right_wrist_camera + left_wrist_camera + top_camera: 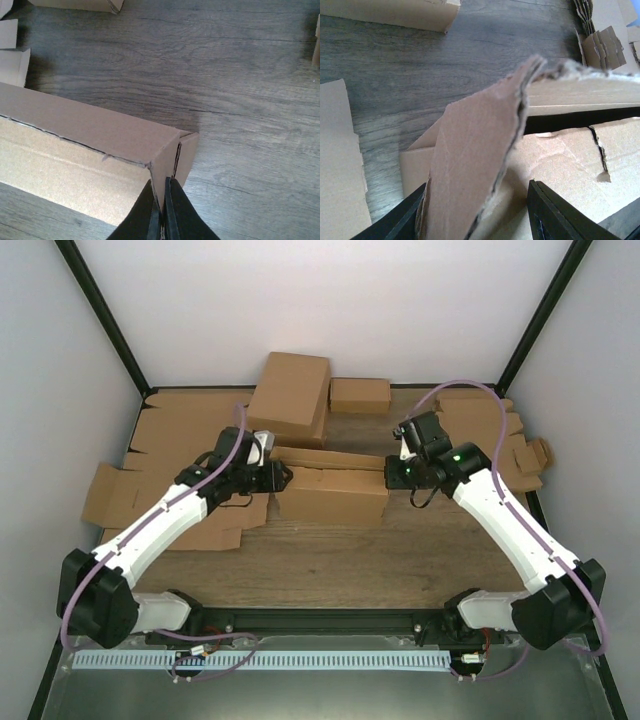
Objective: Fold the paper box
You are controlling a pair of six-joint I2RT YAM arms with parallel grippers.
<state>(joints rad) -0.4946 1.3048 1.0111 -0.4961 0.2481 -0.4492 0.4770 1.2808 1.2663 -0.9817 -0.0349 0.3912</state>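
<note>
The paper box (335,495) lies mid-table as a long shallow brown box, partly formed. My left gripper (278,478) is at its left end, my right gripper (392,472) at its right end. In the left wrist view a raised end flap (475,165) stands between the parted fingers of the left gripper (477,200). It leans against the left finger, and a gap shows before the right finger (555,215). A panel of the box lies beyond. In the right wrist view the right gripper (161,192) is shut on the upright end wall at the box's corner (167,150).
Two closed brown boxes stand at the back, a large one (290,395) and a small one (360,395). Flat cardboard blanks lie on the left (150,450) and on the right (500,435). Black frame posts rise at the back corners.
</note>
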